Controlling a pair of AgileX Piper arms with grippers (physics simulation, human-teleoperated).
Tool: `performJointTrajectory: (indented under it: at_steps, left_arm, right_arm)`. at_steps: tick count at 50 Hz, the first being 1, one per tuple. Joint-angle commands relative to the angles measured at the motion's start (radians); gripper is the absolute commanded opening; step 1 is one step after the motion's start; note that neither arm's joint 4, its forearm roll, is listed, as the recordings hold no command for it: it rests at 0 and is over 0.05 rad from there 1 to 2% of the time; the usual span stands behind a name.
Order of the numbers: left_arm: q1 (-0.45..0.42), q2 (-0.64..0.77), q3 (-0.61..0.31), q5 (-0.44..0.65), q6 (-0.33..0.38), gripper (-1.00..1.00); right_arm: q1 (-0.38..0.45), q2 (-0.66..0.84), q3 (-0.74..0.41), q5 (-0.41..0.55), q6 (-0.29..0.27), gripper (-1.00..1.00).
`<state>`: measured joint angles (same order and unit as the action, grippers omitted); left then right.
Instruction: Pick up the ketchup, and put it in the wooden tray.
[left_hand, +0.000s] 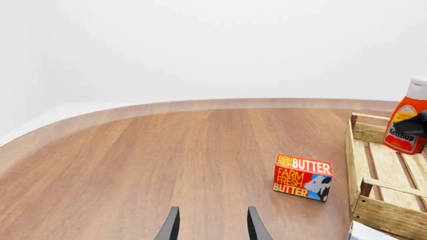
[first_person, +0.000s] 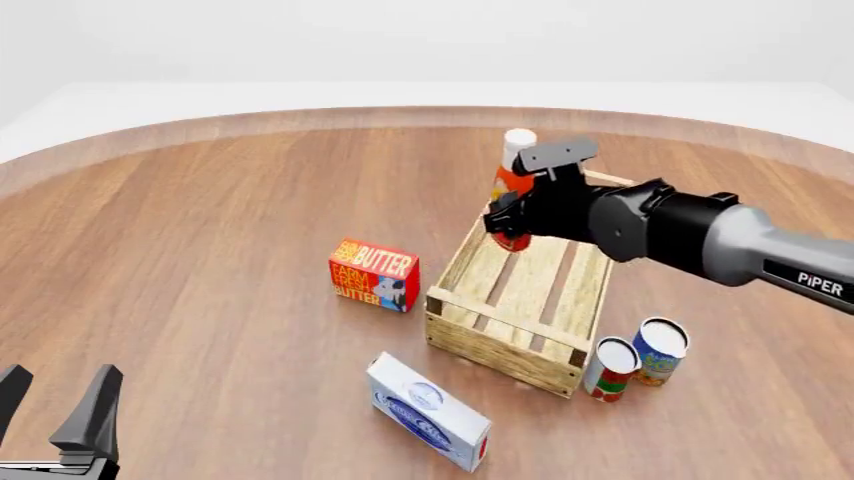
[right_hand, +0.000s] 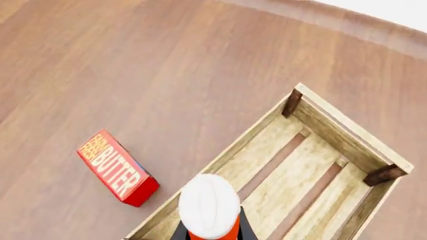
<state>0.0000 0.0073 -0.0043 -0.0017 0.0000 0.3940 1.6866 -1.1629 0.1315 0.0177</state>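
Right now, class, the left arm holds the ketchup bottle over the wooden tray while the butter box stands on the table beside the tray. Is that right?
Not quite: it is the right arm's gripper that holds the ketchup bottle over the wooden tray, as the front view shows. The left gripper is open and holds nothing. The butter box does stand on the table beside the tray.

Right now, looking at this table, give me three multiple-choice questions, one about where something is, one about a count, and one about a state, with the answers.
1. Where is the ketchup?
A. Lying on the table by the butter box
B. Held above the far end of the wooden tray
C. Standing beside the cans

2. How many cans stand right of the tray?
A. Two
B. Three
C. Four

3. What state is the left gripper in?
A. Shut on the butter box
B. Shut on the ketchup
C. Open, empty

Answers: B, the right gripper holds it there; A, two cans; C, its fingers stand apart with nothing between.
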Motion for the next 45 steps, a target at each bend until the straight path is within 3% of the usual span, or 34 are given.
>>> performJointTrajectory:
  at_steps: [1,17,20,22,45]
  left_arm:
    - [0.0,0.0,0.0,0.0,0.0,1.0]
    - [0.0,0.0,0.0,0.0,0.0,1.0]
    - [0.0,0.0,0.0,0.0,0.0,1.0]
    - [0.0,0.0,0.0,0.0,0.0,1.0]
    - [0.0,0.0,0.0,0.0,0.0,1.0]
  right_arm:
    - [-0.102,0.06,0.016,-0.056,0.003,-1.0]
    - [-0.158,0.188,-0.006,-0.185,-0.003,-1.0]
    - [-0.199,0.182,0.018,-0.243,-0.045,-1.0]
    - [-0.202,0.189,0.026,-0.271,-0.016,-1.0]
    - [-0.208,0.354,-0.103,-0.291,-0.02,-1.0]
